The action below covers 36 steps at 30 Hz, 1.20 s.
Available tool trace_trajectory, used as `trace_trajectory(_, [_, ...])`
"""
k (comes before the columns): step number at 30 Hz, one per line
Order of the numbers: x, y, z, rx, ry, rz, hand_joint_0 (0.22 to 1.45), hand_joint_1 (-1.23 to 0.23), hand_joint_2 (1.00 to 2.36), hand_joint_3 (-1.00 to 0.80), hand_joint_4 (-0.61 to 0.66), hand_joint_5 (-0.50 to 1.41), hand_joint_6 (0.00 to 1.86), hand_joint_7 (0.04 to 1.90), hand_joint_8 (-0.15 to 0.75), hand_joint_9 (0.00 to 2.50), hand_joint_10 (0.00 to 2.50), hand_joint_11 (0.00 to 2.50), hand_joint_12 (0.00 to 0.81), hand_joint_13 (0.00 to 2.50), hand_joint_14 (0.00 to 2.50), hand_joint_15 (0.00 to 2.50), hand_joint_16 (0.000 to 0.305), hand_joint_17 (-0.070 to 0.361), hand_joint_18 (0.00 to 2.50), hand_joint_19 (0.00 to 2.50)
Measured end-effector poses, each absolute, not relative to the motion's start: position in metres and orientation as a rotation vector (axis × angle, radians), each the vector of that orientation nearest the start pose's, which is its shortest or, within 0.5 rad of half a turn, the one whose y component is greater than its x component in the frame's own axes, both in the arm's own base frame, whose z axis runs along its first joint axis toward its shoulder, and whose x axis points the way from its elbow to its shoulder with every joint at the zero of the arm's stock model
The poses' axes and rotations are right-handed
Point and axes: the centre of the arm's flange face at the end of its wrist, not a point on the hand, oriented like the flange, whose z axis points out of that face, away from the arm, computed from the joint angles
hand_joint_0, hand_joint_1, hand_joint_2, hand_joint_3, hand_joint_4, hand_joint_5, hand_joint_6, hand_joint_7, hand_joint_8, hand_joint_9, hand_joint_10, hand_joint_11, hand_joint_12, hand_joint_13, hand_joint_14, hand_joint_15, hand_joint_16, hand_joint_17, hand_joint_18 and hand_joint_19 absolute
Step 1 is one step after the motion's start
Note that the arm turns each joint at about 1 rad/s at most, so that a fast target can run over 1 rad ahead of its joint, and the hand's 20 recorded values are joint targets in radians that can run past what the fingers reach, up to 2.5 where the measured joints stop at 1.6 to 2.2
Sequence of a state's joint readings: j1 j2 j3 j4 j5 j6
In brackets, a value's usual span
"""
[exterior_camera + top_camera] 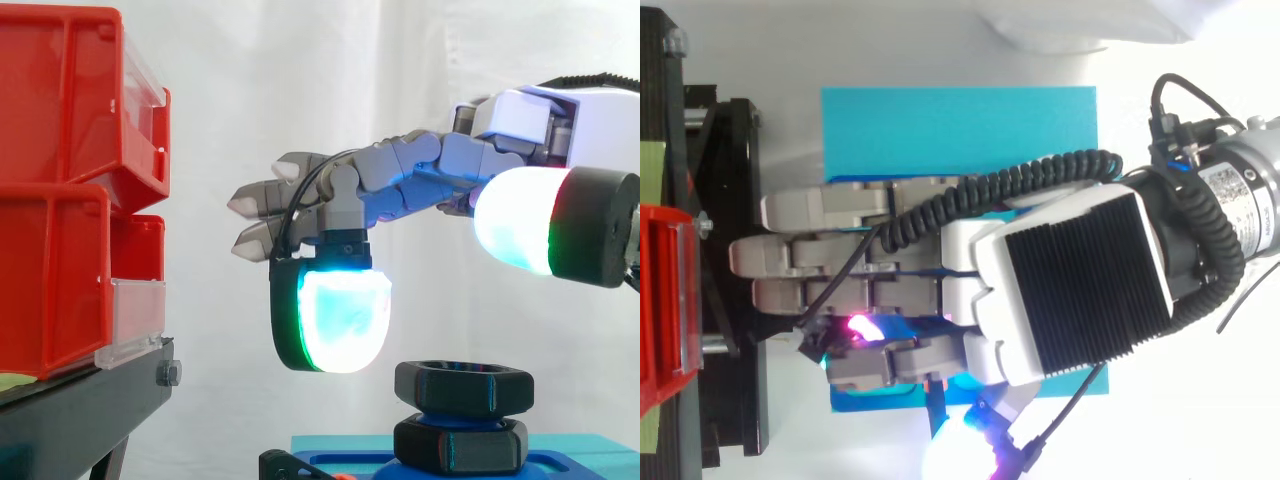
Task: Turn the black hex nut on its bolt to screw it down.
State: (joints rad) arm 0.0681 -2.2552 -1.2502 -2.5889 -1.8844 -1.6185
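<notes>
Hand [400, 175] hovering above black hex nut [463, 388], fingers loosely extended, holding nothing, no contact. Nut sits over second black nut [460, 445] on teal base [960, 130] (bolt barely visible). Likely all turning left.

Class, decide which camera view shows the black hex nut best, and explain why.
The side view: the black hex nut stands clear below the hand, its flat sides plain. In the top view the hand covers it.
</notes>
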Motion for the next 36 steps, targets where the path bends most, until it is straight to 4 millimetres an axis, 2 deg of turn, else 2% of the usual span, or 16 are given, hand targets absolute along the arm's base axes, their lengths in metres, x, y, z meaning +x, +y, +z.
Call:
trace_trajectory(7, [0.752, -0.042, 0.269, -0.339, 1.376, 0.240, 0.45, -0.07, 1.00, -0.50, 0.23, -0.09, 0.50, 1.25, 0.250, 0.59, 0.00, 0.06, 0.309, 0.28, 0.00, 0.00, 0.053, 0.119, 0.06, 0.00])
trace_trajectory(17, [0.750, -0.040, 0.266, -0.336, 1.401, 0.241, 0.45, -0.09, 1.00, -0.50, 0.21, -0.08, 0.51, 1.46, 0.254, 0.61, 0.00, 0.06, 0.308, 0.29, 0.00, 0.00, 0.052, 0.118, 0.08, 0.00])
trace_trajectory(36, [0.748, -0.052, 0.264, -0.329, 1.417, 0.230, 0.45, -0.11, 1.00, -0.50, 0.21, -0.11, 0.67, 1.27, 0.257, 0.63, 0.00, 0.08, 0.304, 0.31, 0.00, 0.00, 0.052, 0.116, 0.09, 0.00])
